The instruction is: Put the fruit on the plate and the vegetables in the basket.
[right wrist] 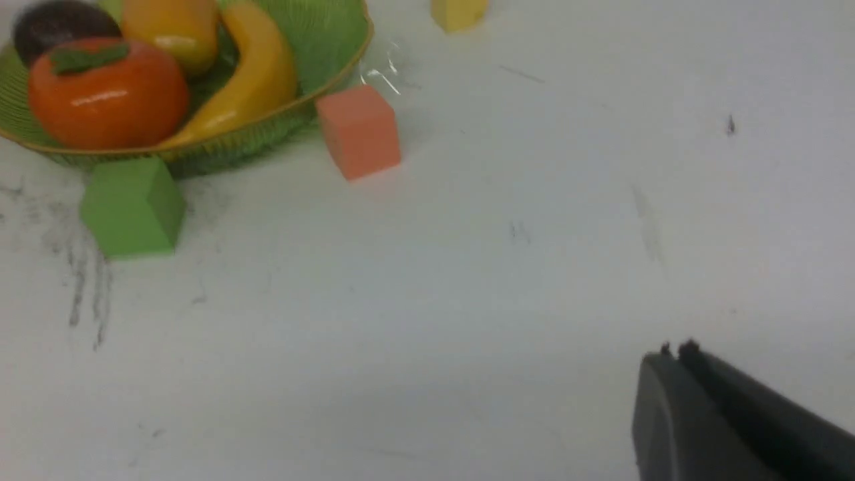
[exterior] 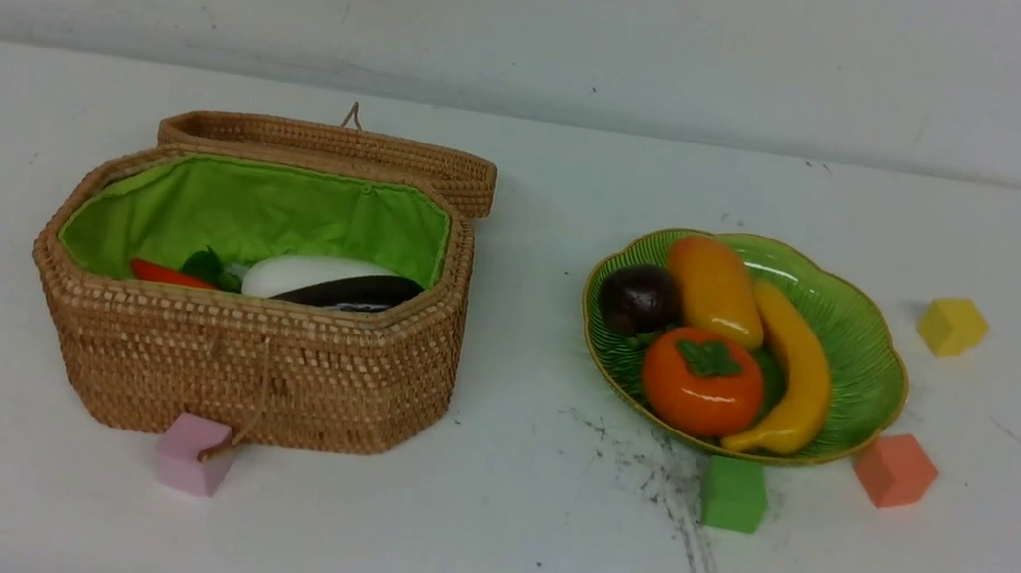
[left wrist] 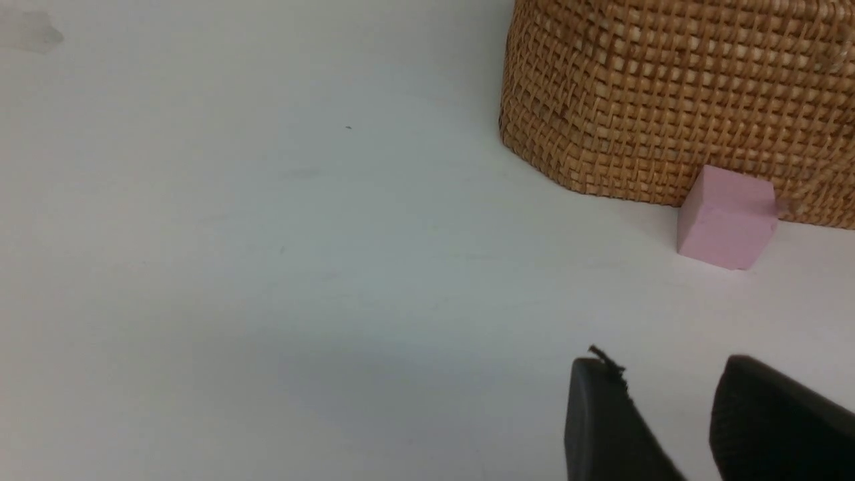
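We judge the glossy orange persimmon (exterior: pixel 703 382) slippery, lying on the plate; left tool (left wrist: pixel 668 407) parted, right tool (right wrist: pixel 676 353) together.

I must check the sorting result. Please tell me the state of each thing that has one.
basket: lid open, holds the vegetables
plate: holds four fruit
radish: lying in the basket
eggplant: lying in the basket, beside the radish
pepper: in the basket
left gripper: fingers apart, empty
right gripper: fingers together, empty
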`<state>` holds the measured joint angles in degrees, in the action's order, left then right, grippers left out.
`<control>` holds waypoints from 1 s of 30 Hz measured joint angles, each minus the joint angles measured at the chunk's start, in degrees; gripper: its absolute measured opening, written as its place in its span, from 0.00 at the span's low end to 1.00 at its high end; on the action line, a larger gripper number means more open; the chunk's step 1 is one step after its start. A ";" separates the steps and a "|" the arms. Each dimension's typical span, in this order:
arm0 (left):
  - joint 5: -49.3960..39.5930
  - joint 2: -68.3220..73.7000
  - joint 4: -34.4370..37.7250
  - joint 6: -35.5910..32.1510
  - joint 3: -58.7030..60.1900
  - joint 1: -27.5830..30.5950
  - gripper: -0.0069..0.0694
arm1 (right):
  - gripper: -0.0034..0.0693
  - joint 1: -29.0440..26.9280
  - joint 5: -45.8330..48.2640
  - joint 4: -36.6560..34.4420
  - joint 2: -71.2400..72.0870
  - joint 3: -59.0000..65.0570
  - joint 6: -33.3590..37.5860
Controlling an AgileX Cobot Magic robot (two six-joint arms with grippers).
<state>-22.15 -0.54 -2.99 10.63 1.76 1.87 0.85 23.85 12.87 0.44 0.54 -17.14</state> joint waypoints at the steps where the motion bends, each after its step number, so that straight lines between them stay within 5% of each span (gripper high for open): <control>1: 0.06 0.00 0.00 0.00 0.00 0.00 0.40 | 0.07 0.00 -0.50 0.20 0.11 0.06 -0.02; 30: 0.02 0.00 -0.08 0.00 0.00 0.00 0.40 | 0.11 0.00 -1.27 0.86 0.11 0.26 -0.08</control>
<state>-22.13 -0.54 -3.08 10.63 1.76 1.87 0.85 22.58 13.73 0.55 0.80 -17.23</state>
